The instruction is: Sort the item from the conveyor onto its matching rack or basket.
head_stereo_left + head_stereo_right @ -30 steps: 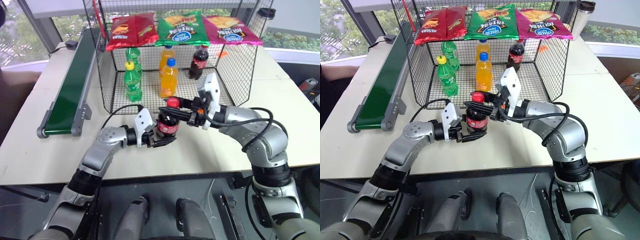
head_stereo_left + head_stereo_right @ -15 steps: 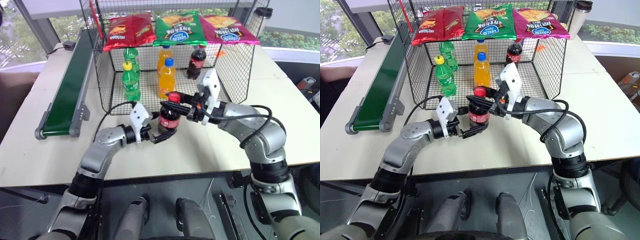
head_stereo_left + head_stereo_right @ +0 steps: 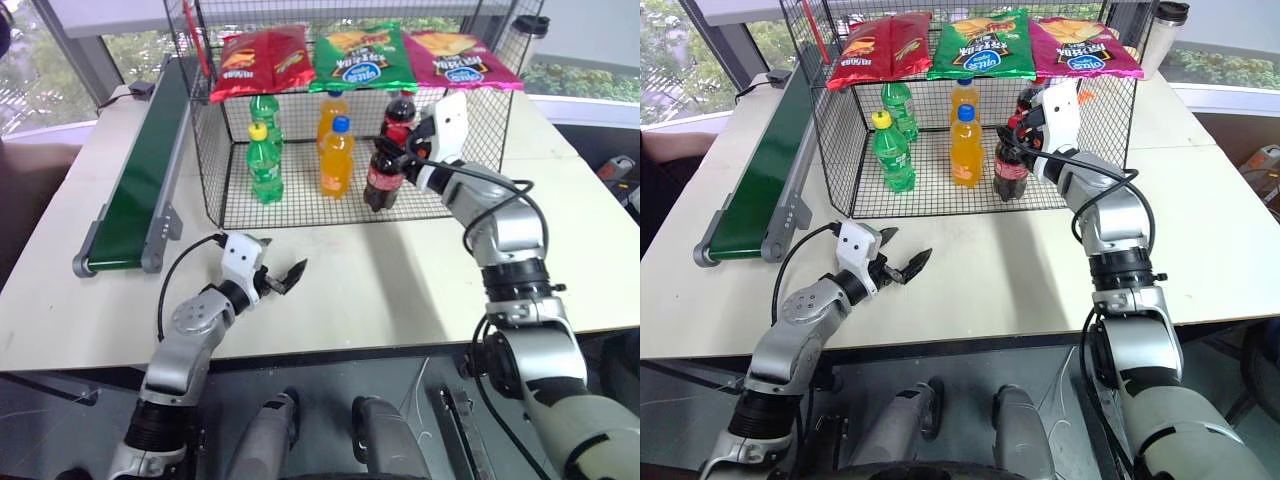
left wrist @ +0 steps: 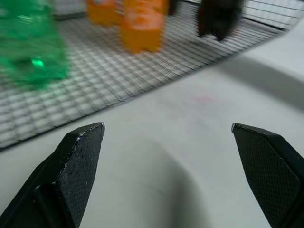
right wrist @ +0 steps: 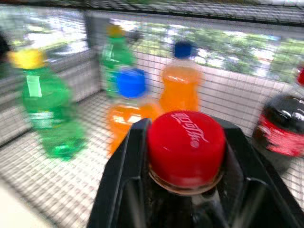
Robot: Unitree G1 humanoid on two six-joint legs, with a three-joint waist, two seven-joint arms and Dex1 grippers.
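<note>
One cola bottle (image 3: 382, 179) — neck in right tool (image 3: 400, 152) | inside basket (image 3: 480, 150)

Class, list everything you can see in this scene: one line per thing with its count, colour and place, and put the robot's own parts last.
cola bottle: 1, dark with red cap, held at the basket's open front
twin cola bottle: 1, dark, back of basket
orange soda bottles: 2, basket middle
green soda bottles: 2, basket left
basket: 1, black wire mesh, on table
chip bags: 3, red, green, pink, above basket
conveyor: 1, dark green, table's left
tumbler: 1, far right
left gripper: open, empty, over table
right gripper: shut on cola bottle's neck
</note>
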